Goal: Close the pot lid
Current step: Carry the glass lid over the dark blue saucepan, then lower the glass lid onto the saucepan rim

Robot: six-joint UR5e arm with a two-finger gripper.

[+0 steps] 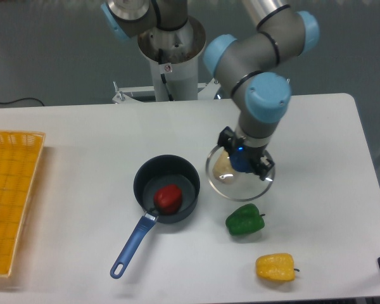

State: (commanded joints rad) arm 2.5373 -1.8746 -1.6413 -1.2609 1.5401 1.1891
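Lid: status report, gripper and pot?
Gripper shut on lid by its knob, carried above the beige roll. Pot open, red pepper inside. Lid right of pot, not yet over it.

Arm: we reach down from the upper rear, elbow joint high, wrist pointing straight down | Pincer (pixel 244 159): fingers clamped on the blue knob of the lid (pixel 235 182), which we hold level, clear of the table surface.
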